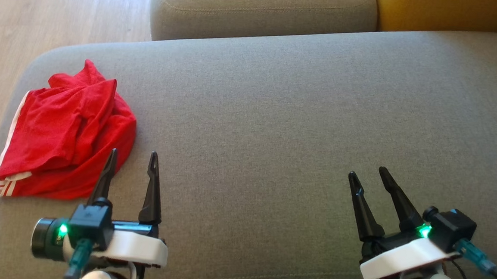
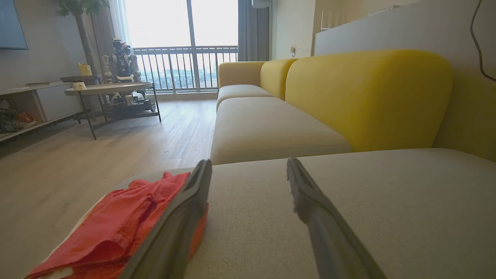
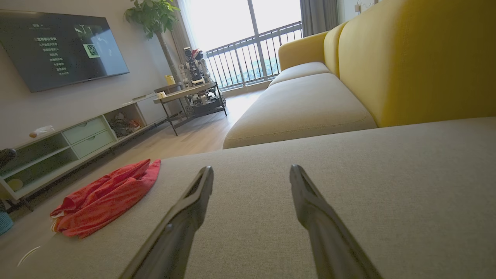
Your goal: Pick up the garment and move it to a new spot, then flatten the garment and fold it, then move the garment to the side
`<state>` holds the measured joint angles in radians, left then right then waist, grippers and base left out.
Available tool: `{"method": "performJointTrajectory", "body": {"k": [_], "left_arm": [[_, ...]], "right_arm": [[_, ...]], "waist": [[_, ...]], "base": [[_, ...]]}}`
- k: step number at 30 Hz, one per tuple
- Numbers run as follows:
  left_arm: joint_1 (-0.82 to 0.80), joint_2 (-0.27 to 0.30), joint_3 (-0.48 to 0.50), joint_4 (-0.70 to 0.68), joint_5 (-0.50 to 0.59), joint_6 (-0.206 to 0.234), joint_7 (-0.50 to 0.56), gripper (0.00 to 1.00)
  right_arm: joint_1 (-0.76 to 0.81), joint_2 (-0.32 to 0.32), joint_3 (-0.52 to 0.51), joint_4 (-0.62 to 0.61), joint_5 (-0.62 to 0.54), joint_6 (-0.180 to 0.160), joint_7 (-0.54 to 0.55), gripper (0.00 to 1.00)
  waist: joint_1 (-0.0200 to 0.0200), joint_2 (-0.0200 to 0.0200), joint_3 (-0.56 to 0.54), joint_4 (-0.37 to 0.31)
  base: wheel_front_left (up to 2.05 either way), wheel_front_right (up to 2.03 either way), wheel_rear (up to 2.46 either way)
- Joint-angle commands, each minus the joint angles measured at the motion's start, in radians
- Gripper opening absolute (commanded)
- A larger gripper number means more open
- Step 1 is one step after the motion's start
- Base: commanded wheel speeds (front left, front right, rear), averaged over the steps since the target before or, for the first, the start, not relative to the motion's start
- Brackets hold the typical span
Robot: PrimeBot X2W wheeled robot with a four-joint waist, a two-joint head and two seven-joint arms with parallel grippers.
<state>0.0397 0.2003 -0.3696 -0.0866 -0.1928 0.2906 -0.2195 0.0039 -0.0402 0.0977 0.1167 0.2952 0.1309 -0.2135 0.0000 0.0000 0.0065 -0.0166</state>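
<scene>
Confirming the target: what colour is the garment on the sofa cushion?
The garment is red with white edge stripes, clearest in the head view.

crumpled red garment with white side stripes lies bunched on the cushion's left end.
</scene>
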Motion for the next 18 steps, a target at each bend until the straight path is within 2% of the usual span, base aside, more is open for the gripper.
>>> {"method": "performJointTrajectory", "body": {"k": [1,7,11,18], "left_arm": [[-0.030,0.012,0.028,-0.044,0.033,0.007,-0.013,1.00],[-0.016,0.000,0.027,-0.043,0.085,-0.006,-0.031,1.00],[-0.006,-0.012,0.037,-0.020,0.112,-0.033,-0.042,1.00],[-0.002,-0.045,0.082,0.003,0.120,-0.086,-0.042,1.00]], "right_arm": [[-0.054,-0.010,0.019,-0.042,-0.031,0.000,-0.019,1.00],[-0.053,-0.010,0.014,-0.044,-0.111,0.000,-0.037,1.00],[-0.055,-0.010,0.008,-0.036,-0.158,0.000,-0.048,1.00],[-0.060,-0.010,-0.008,-0.016,-0.169,0.000,-0.048,1.00]], "waist": [[0.0000,0.0000,0.000,0.001],[0.0000,0.0000,0.000,0.004],[0.0000,0.0000,-0.001,0.006],[0.0000,0.0000,0.004,0.009]], "base": [[0.00,0.00,0.00],[0.00,0.00,0.00],[0.00,0.00,0.00],[0.00,0.00,0.00]]}}
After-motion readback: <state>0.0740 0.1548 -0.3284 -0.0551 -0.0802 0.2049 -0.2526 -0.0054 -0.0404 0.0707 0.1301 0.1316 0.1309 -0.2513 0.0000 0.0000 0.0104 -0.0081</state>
